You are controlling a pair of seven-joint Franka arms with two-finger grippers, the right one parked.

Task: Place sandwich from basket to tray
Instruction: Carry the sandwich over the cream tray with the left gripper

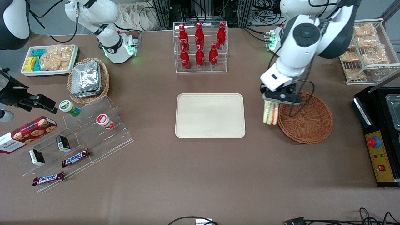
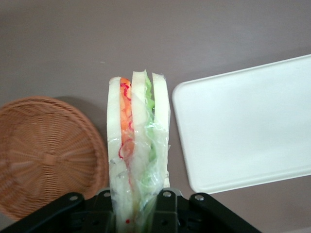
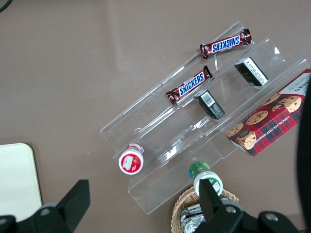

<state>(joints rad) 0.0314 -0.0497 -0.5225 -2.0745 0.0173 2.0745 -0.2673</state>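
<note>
White-orange-green sandwich (image 2: 138, 145), reddish-brown woven basket (image 1: 307, 120), cream tray (image 1: 210, 115).

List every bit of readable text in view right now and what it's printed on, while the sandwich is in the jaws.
"SNICKERS": two bars on the clear stand.
"CHOCOLATE CHIP COOKIES": red tartan box.
"WALKERS": same box, front view.
Bottles, cups, black boxes: print too small to read.
The gripper, between basket and tray, holds the sandwich; no text on it.

- A brown desk (image 1: 193, 175) fills the space, evenly lit, with soft shadows.
- Farther from the front camera, dark cables (image 1: 259, 12) tangle around metal frame legs (image 1: 162, 12).
- More cables (image 1: 359, 218) trail along the desk's near edge.
</note>
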